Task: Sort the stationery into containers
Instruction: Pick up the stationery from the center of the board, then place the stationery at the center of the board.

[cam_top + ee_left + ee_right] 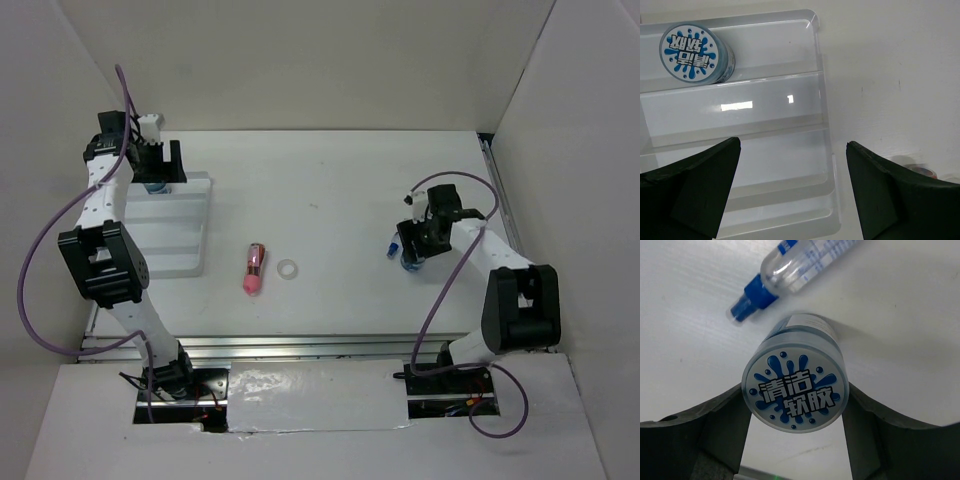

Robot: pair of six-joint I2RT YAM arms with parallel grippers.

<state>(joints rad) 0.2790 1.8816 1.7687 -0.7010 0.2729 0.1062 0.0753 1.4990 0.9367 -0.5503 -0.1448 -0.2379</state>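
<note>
One blue pot (695,54) with a white patterned top lies in the far compartment of the white ridged tray (824,100), which also shows in the top view (175,245). My left gripper (792,185) hangs open and empty over the tray's far end. My right gripper (795,412) is shut on the second blue pot (795,390), which stands on the table at the right (412,262). The clear-blue tube (800,265) lies just beyond it (394,247). The pink cylinder (254,268) and the white ring (288,269) lie mid-table.
White walls enclose the table on the left, far and right sides. A metal rail (300,345) runs along the near edge in front of the arm bases. The left arm's purple cable (40,250) loops out to the left.
</note>
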